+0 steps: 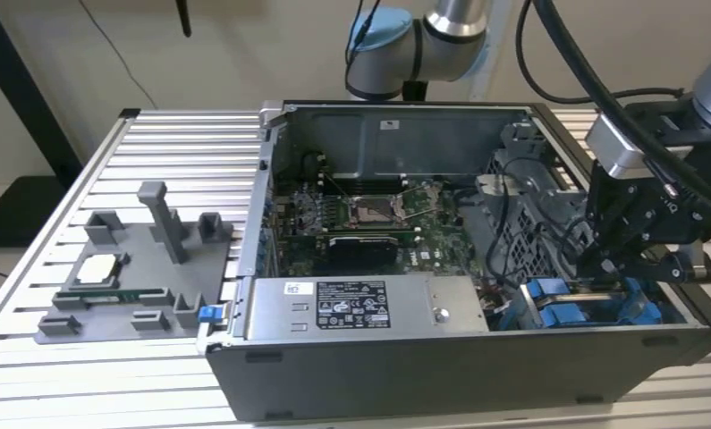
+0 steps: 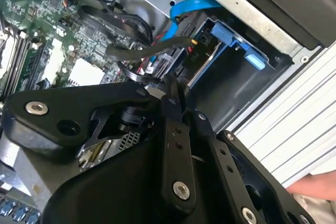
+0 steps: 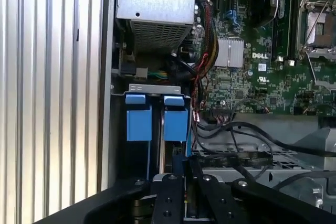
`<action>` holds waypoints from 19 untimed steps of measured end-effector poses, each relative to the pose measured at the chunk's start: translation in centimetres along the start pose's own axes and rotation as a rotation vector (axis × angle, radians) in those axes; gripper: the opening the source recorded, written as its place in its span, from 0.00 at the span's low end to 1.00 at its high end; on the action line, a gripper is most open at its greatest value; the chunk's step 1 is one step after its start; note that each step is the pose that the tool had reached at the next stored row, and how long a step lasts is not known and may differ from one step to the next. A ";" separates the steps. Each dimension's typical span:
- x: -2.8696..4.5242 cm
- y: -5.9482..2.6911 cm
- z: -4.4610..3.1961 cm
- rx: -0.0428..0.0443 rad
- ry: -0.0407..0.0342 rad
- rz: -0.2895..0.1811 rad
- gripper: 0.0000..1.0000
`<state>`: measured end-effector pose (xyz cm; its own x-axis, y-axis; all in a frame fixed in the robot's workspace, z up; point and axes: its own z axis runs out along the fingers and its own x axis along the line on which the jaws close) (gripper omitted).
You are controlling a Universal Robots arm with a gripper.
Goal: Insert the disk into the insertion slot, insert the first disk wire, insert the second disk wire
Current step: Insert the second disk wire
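My gripper [image 1: 612, 268] hangs inside the open computer case, at its front corner on the exterior view's right, just above the blue drive fittings [image 1: 564, 313]. Its black fingers [image 2: 172, 85] are together, and their tips are beside a black connector [image 2: 197, 48]. The disk stands on edge in the insertion slot [image 2: 236, 85], and its blue carrier [image 3: 176, 124] shows just ahead of my gripper [image 3: 184, 177]. A black wire [image 2: 142, 52] and a blue cable [image 2: 189, 6] both lead to the disk's end. I cannot see anything held between the fingertips.
The silver power-supply box [image 1: 368, 308] lies along the case front and the motherboard [image 1: 368, 214] on the floor. A perforated grey cage [image 1: 529, 210] stands behind the bay. A grey fixture tray [image 1: 129, 286] lies on the slatted table at the exterior view's left. A hand [image 2: 315, 187] shows at the table.
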<state>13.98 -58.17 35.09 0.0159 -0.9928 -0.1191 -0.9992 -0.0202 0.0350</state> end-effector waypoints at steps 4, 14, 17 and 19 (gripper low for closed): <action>0.01 -0.49 0.06 0.0000 0.0012 0.000 0.00; 0.09 -0.71 0.41 0.0033 0.0016 0.028 0.00; 0.09 -0.79 0.47 0.0058 0.0007 0.049 0.00; 0.10 -0.85 0.50 0.0071 0.0005 0.060 0.00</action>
<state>14.81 -58.19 34.55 -0.0443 -0.9922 -0.1165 -0.9986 0.0405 0.0350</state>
